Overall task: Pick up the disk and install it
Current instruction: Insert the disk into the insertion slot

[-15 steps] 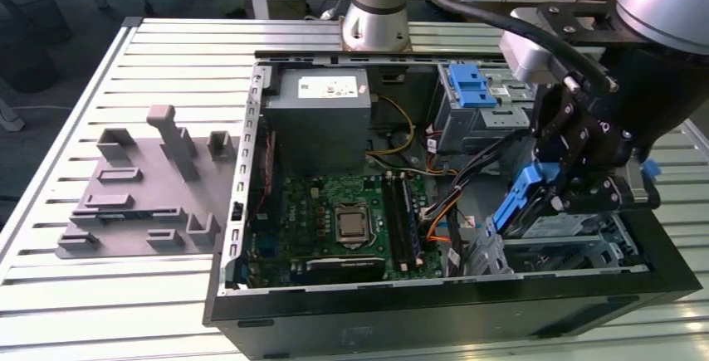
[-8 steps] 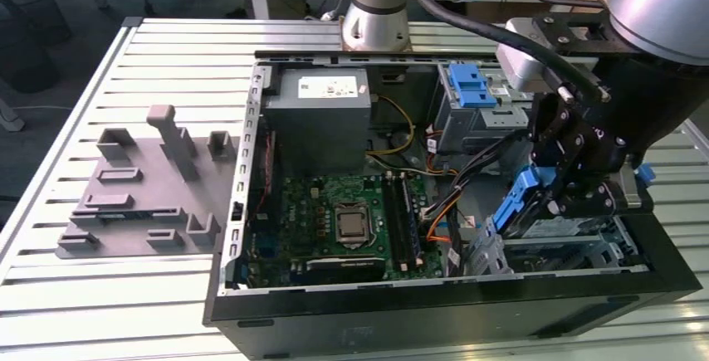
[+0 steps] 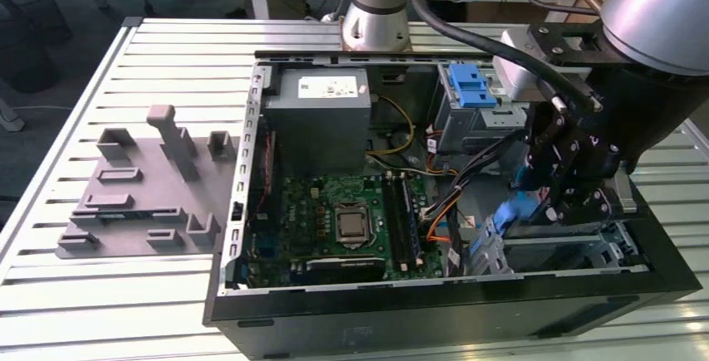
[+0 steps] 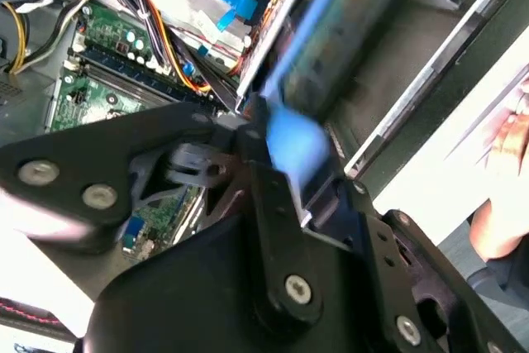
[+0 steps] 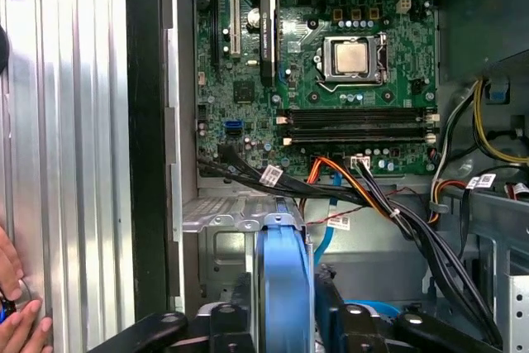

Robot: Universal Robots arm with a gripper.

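Observation:
The disk (image 3: 517, 216) stands on edge with its blue rails showing, low in the open computer case (image 3: 443, 295) at the front corner on the exterior view's right. It sits partly inside the silver drive bay (image 3: 559, 251). My gripper (image 3: 567, 205) reaches down from above and is shut on the disk. In the first wrist view the blue rail (image 5: 285, 274) runs between my black fingers (image 5: 332, 313), just in front of the bay's metal frame (image 5: 216, 241). The second wrist view shows the disk (image 4: 364, 22) blurred beyond the gripper (image 4: 273, 150).
The motherboard (image 3: 344, 220) lies in the case floor, with loose cables (image 5: 388, 204) beside the bay. A grey metal box (image 3: 315, 120) and a silver cage with a blue latch (image 3: 474, 94) sit at the back. A grey fixture plate (image 3: 144, 199) lies on the slatted table. A person's hand (image 5: 16, 320) rests beside the case.

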